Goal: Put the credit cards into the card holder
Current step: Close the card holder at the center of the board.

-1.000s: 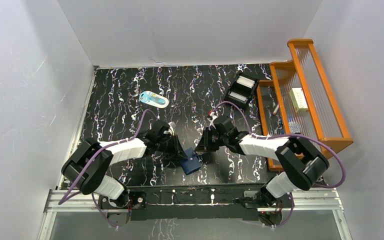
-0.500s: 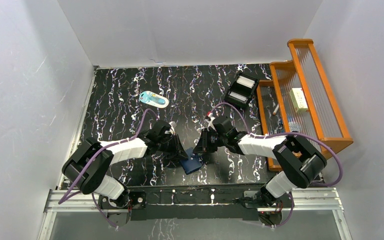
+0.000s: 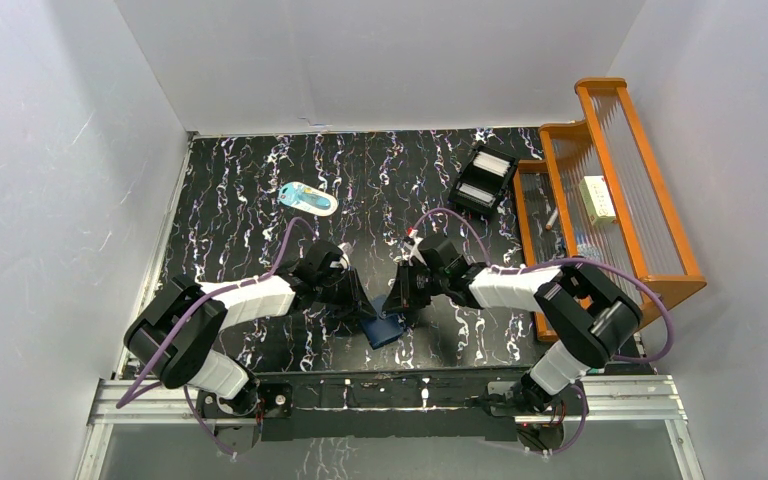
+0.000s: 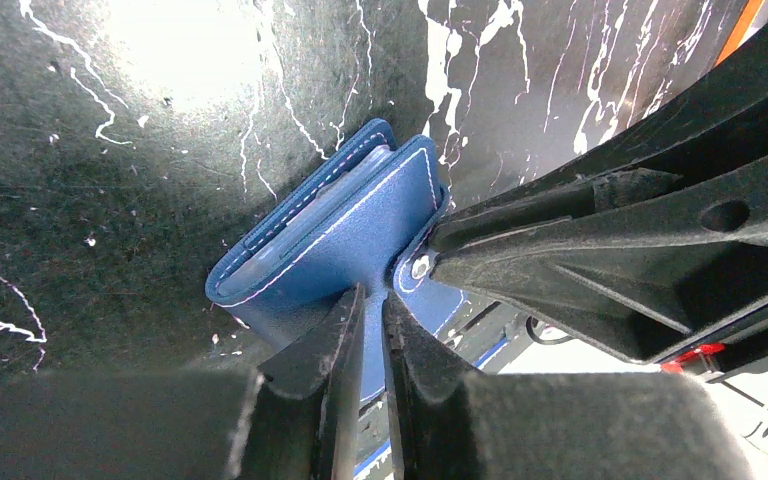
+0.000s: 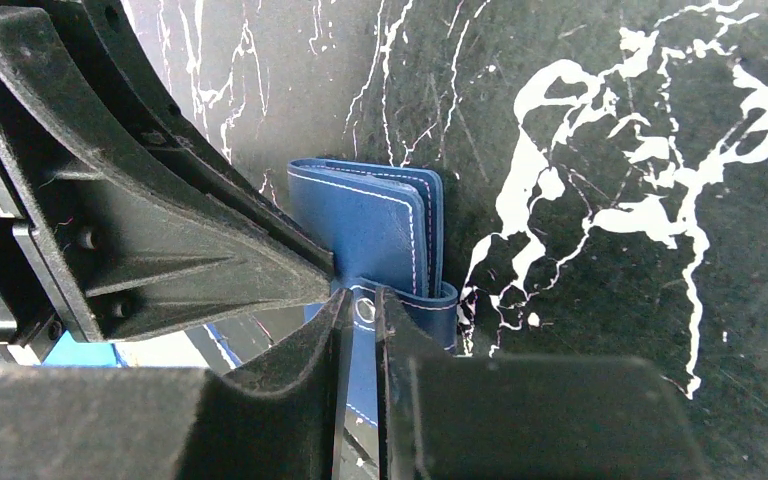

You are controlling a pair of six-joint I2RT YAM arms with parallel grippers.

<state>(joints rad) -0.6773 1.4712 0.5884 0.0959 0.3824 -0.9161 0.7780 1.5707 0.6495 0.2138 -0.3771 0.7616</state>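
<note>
Top external view: card holder [image 3: 385, 330] lay on the black marbled table [image 3: 250, 170], low centre of frame, just ahead of the arm bases. Both arms bent inward over it, left gripper [image 3: 364, 307] at its left edge, right gripper [image 3: 401, 304] at its upper right, tips near each other. Jaw state not readable from here. A black box tray [image 3: 463, 176] sat upper right w/ two white rectangles in it, prob. credit cards [image 3: 492, 162]. An orange rack [image 3: 650, 200] stood at the far right. A pale-blue-and-white oval item [image 3: 309, 198] lay upper left of centre.

Left wrist view: card holder folded, navy w/ white stitching, centre frame, resting on the table. Left gripper [image 4: 371, 305] nearly closed, only a slim gap, w/ the blue cover pinched between its fingers. Right gripper [image 4: 460, 245] came in from the right, tip at the metal snap on the holder's corner.

Right wrist view: right gripper [image 5: 360, 300] also nearly closed, clamped on the snap tab [image 5: 364, 311] at bottom centre. Folded holder body sat just above the fingers. Left gripper [image 5: 290, 262] filled the left side, tip touching the holder beside the tab.
</note>
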